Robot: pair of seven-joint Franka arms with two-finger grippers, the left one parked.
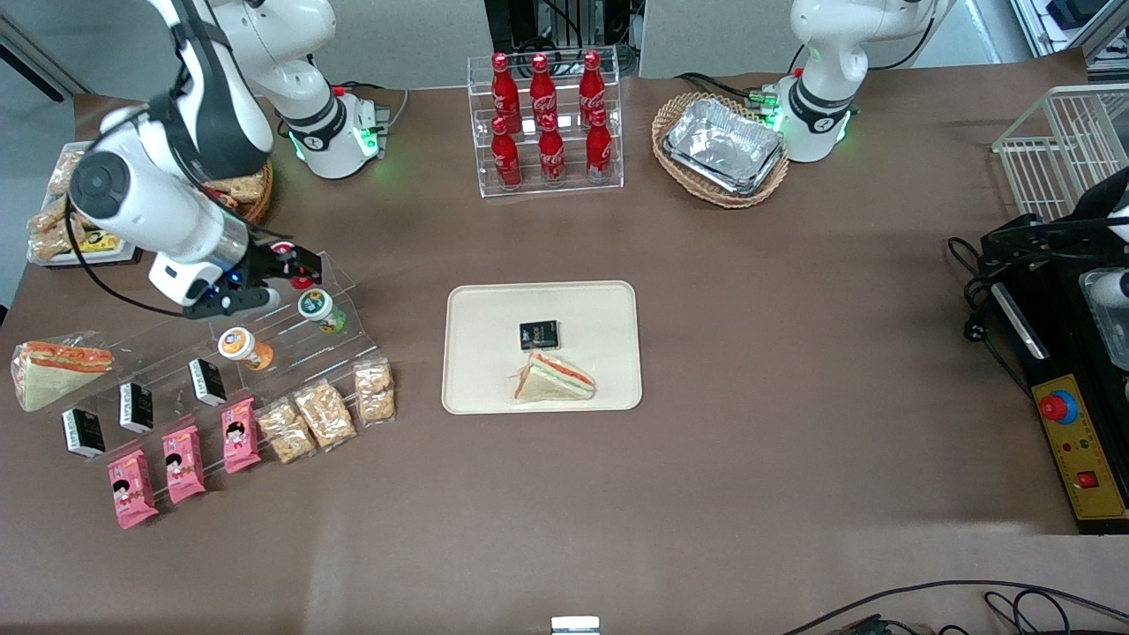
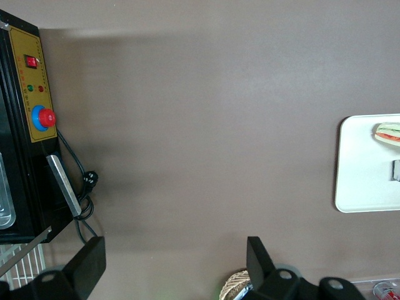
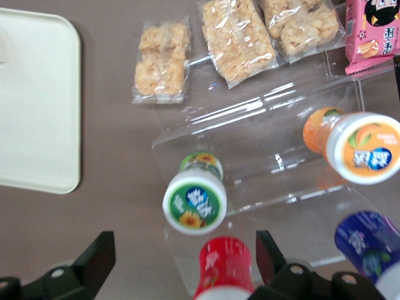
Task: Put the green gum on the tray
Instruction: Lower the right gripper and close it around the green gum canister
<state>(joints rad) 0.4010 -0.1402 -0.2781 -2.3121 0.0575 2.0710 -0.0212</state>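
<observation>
So you have the brown worktop (image 1: 794, 397) carrying everything, and near its middle lies the cream tray (image 1: 476, 379), flat, with a wrapped sandwich (image 1: 554, 379) and a small black packet (image 1: 539, 334) on it, the sandwich nearer the front camera than the packet. Toward the working arm's end of the worktop stands a clear stepped display rack (image 1: 291, 344). Along its lowest edge, nearest the front camera, you see pink snack packs (image 1: 183, 463) and clear bags of puffed snacks (image 3: 236, 39).

Your end effector (image 1: 287, 273) hangs above the upper steps of that rack, well apart from the tray. In the right wrist view its two fingers (image 3: 94, 259) stand wide apart and hold nothing; a red-bodied bottle (image 3: 224, 264) sits between them, and whether either finger touches it you cannot tell.

The green gum (image 3: 195, 199) lies tilted on a step of the rack, its white lid with the green-and-yellow mark turned up toward the wrist camera, just beside the red-bodied bottle and nearer the front camera than it. On the same step, nearer the front camera, the orange-bodied bottle (image 3: 357, 145) rests with its lid also facing up. A blue-bodied bottle (image 3: 369, 244) sits on the same level as the red one.
</observation>
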